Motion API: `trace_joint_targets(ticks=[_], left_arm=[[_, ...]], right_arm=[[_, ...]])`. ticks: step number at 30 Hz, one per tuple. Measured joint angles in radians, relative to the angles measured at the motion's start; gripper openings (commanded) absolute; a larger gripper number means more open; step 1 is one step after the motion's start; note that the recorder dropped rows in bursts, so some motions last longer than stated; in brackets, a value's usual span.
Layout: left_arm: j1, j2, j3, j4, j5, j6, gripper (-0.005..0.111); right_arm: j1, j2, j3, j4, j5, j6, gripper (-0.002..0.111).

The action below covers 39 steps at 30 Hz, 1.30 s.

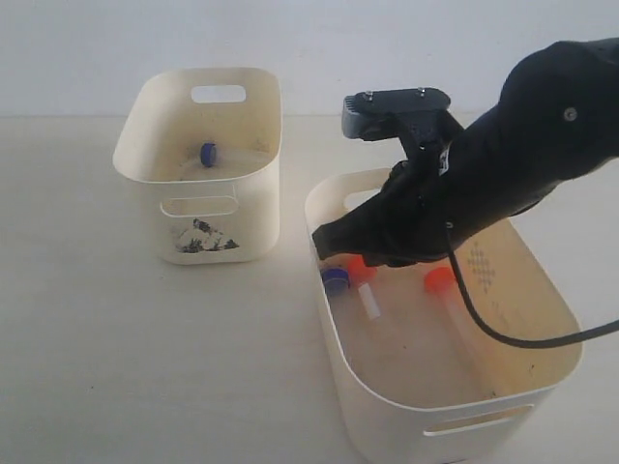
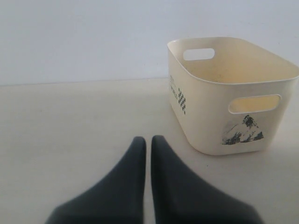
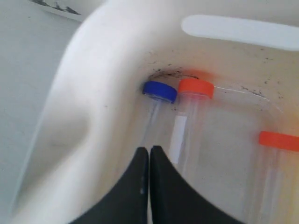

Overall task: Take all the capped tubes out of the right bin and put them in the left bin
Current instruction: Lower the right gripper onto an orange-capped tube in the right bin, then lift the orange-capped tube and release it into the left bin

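The right bin point(image 1: 455, 425) holds three capped tubes: a blue-capped tube point(image 1: 336, 280), an orange-capped tube point(image 1: 360, 270) beside it, and another orange-capped tube point(image 1: 440, 280) further right. My right gripper point(image 1: 321, 244) is inside this bin, shut, with nothing seen between its fingers. In the right wrist view its tips point(image 3: 149, 150) hover just over the clear body of the blue-capped tube point(image 3: 160, 91), next to the orange-capped tube point(image 3: 196, 87). The left bin point(image 1: 253, 208) holds one blue-capped tube point(image 1: 208, 153). My left gripper point(image 2: 148, 140) is shut and empty above the table, short of the left bin point(image 2: 205, 116).
The right arm's black body and cable point(image 1: 484, 324) hang over the right bin's far half. The right bin's rim point(image 3: 88, 93) rises close beside the right fingers. Bare table point(image 1: 145, 358) lies between and in front of the bins.
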Motion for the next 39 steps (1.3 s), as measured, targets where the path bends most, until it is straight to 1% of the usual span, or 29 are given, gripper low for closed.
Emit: trace_joint_targets(ticks=[7,13,15,16,17,19,22,23,24,25,29,31,32,33,35,36,39], left_arm=[[0.0,0.0,0.0,0.0,0.0,0.0,0.004],[0.0,0.0,0.0,0.0,0.0,0.0,0.004],[0.0,0.0,0.0,0.0,0.0,0.0,0.004],[0.0,0.0,0.0,0.0,0.0,0.0,0.004],[0.0,0.0,0.0,0.0,0.0,0.0,0.004],[0.0,0.0,0.0,0.0,0.0,0.0,0.004],[0.0,0.0,0.0,0.0,0.0,0.0,0.004],[0.0,0.0,0.0,0.0,0.0,0.0,0.004],[0.0,0.0,0.0,0.0,0.0,0.0,0.004],[0.0,0.0,0.0,0.0,0.0,0.0,0.004],[0.0,0.0,0.0,0.0,0.0,0.0,0.004],[0.0,0.0,0.0,0.0,0.0,0.0,0.004],[0.0,0.0,0.0,0.0,0.0,0.0,0.004],[0.0,0.0,0.0,0.0,0.0,0.0,0.004],[0.0,0.0,0.0,0.0,0.0,0.0,0.004],[0.0,0.0,0.0,0.0,0.0,0.0,0.004],[0.0,0.0,0.0,0.0,0.0,0.0,0.004]], right_arm=[[0.0,0.044,0.0,-0.089,-0.004,0.066,0.0],[0.0,0.115,0.0,-0.1,-0.026,0.07,0.0],[0.0,0.143,0.0,-0.102,-0.042,0.07,0.002],[0.0,0.155,0.0,-0.104,-0.05,0.07,0.005],[0.0,0.167,0.0,-0.106,-0.055,0.072,0.01],[0.0,0.183,0.0,-0.108,-0.068,0.072,0.022],[0.0,0.197,0.0,-0.112,-0.08,0.074,0.049],[0.0,0.2,0.0,-0.114,-0.081,0.074,0.056],[0.0,0.204,0.0,-0.116,-0.081,0.074,0.06],[0.0,0.206,0.0,-0.116,-0.084,0.074,0.06],[0.0,0.239,-0.001,-0.121,-0.095,0.074,0.055],[0.0,0.267,-0.001,-0.124,-0.103,0.074,0.048],[0.0,0.282,-0.001,-0.124,-0.108,0.074,0.043],[0.0,0.298,-0.001,-0.124,-0.114,0.074,0.035],[0.0,0.325,-0.001,-0.124,-0.127,0.078,0.015],[0.0,0.33,-0.002,-0.127,-0.129,0.082,0.0],[0.0,0.33,-0.018,-0.129,-0.117,0.089,0.0]])
